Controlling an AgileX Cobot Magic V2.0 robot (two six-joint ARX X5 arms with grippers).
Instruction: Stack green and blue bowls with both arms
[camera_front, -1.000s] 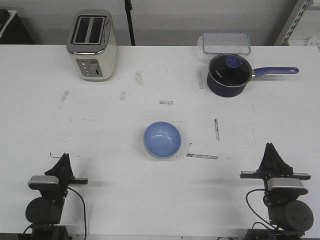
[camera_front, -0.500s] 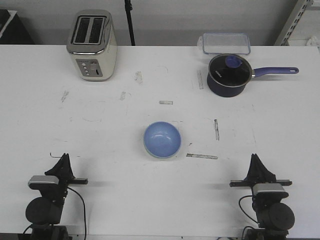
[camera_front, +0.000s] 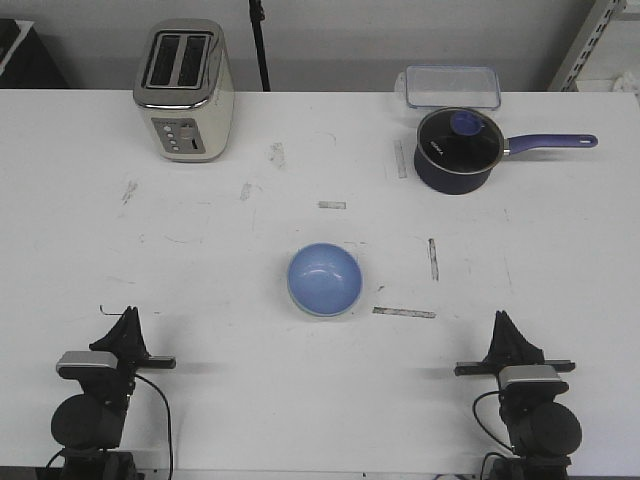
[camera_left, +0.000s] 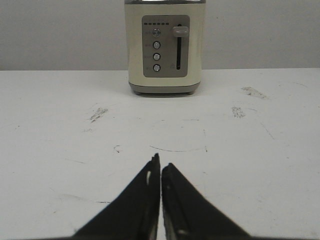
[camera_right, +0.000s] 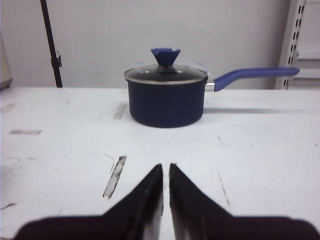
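Note:
The light blue bowl (camera_front: 324, 279) sits upright in the middle of the white table (camera_front: 200, 260). A thin pale mint edge (camera_front: 322, 314) shows under its near rim, which looks like the green bowl beneath it; the rest of that bowl is hidden. My left gripper (camera_front: 128, 318) rests low at the near left, far from the bowl, shut and empty (camera_left: 160, 162). At the near right my right gripper (camera_front: 503, 320) is also shut with nothing in it (camera_right: 166, 166). Neither wrist view shows a bowl.
A cream toaster (camera_front: 184, 90) (camera_left: 164, 47) stands at the back left. At the back right a dark blue lidded saucepan (camera_front: 459, 149) (camera_right: 166, 96) has its handle pointing right, with a clear plastic container (camera_front: 452, 86) behind it. Tape strips (camera_front: 404, 313) lie right of the bowl.
My right arm has moved down closer to table height. The left arm and the bowl have stayed put.

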